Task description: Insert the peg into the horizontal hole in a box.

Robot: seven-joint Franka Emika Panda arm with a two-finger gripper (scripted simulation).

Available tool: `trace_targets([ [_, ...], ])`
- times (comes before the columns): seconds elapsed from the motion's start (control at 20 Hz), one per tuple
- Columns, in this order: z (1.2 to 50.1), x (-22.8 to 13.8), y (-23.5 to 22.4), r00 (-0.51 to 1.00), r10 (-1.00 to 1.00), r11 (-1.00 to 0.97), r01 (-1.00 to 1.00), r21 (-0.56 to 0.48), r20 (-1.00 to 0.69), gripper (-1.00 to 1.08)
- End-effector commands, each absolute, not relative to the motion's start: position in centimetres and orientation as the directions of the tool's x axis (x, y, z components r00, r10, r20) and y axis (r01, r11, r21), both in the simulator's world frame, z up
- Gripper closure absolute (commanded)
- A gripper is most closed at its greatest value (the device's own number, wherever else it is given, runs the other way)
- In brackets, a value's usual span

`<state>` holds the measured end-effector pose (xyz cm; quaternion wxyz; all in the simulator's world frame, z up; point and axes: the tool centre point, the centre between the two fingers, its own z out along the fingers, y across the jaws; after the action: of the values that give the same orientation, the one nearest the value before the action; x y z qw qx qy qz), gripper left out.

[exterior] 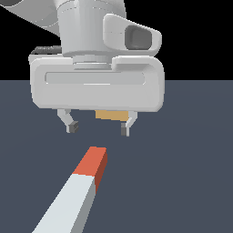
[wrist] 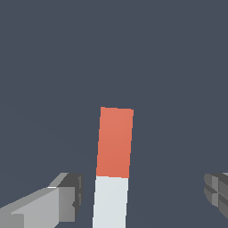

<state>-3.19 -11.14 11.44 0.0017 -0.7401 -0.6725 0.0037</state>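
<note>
Mostly box [exterior: 110, 115] hidden behind pincer [exterior: 98, 128]; hole unseen; pincer spread, empty; peg [exterior: 77, 193] cut off by frame.

You will find nothing to read in either view: no text, label, brand, number or sign stands on any surface.
</note>
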Motion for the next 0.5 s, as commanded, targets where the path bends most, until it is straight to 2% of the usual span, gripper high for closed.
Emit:
trace_targets([
  [0.0,10.0,-4.4,-13.8,0.120,0.993,-0.120,0.993,-0.005,-0.004,-0.92],
  [0.45,7.1,-6.6,-18.9,0.165,0.986,-0.165,0.986,0.000,-0.001,-0.92],
])
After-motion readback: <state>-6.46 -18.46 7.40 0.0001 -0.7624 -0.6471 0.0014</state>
